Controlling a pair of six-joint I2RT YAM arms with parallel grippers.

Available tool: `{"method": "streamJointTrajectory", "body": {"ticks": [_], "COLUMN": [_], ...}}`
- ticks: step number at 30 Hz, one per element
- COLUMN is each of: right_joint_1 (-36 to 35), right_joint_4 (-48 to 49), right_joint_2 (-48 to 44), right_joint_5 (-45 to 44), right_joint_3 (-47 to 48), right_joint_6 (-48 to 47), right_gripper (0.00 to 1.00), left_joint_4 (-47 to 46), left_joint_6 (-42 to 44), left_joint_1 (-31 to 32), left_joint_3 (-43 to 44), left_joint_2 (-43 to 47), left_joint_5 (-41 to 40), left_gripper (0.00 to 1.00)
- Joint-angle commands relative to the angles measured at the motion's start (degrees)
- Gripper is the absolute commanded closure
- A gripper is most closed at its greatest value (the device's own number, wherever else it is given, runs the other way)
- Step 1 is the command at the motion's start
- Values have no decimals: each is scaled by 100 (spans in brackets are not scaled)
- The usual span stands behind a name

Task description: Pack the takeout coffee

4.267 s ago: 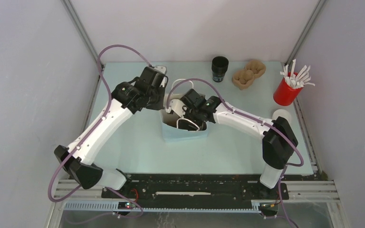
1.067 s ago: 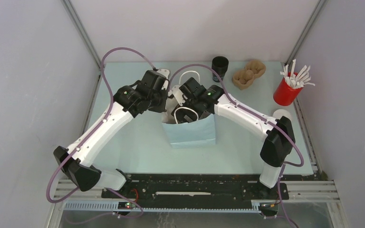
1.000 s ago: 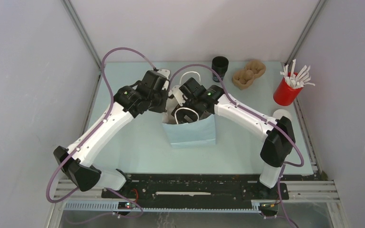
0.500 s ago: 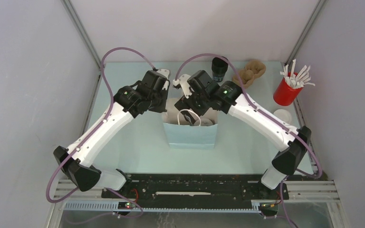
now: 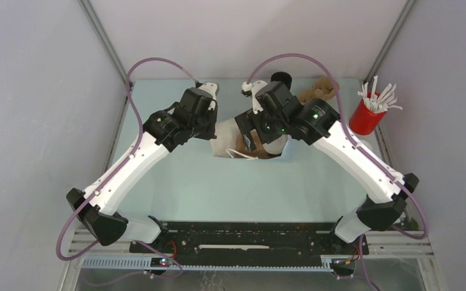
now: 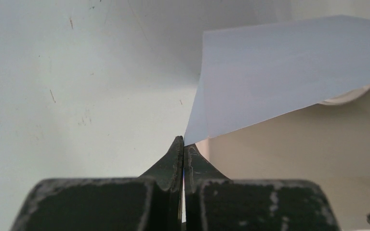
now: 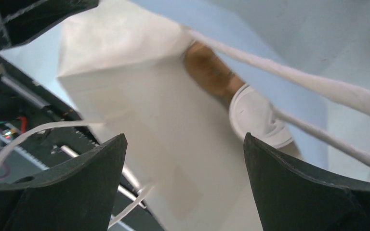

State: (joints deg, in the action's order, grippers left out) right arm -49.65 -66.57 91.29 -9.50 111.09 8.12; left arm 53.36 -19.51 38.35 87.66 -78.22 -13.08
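The left gripper (image 6: 183, 149) is clenched on the rim of the bag (image 6: 279, 72), the paper nipped at its fingertips. The right gripper (image 7: 184, 144) hangs over the bag's mouth with jaws spread wide, grasping nothing. Inside the bag sits the coffee (image 7: 256, 115) — only its white lid shows — beside a brown thing (image 7: 209, 72) I cannot make out. Beyond the bag stand a black cup (image 5: 282, 77) and a carrier (image 5: 323, 90); off to the bag's right, a red cup (image 5: 363, 118) of sticks.
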Motion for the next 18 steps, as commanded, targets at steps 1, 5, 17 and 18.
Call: {"method": "streamJointTrajectory", "body": {"ticks": [1,5,17,18], "right_joint_1": [214,82,108,122], "right_joint_4": [630,952,985,972], "right_joint_2": [-632,-95,48,-10], "right_joint_5": [573,860,2601,2526], "right_joint_3": [-272,90,357,332], "right_joint_6": [469,318,-21,-13], "right_gripper": [0,0,5,5], "left_joint_4": [448,604,593,614], "left_joint_6": [51,40,-89,-84], "left_joint_1": [-74,-80,-73,-80], "left_joint_3": [414,890,766,800], "left_joint_2": [-53,-322,-333,-347], "left_joint_5": [-251,-205,-263,-279], "left_gripper": [100,100,100,100]}}
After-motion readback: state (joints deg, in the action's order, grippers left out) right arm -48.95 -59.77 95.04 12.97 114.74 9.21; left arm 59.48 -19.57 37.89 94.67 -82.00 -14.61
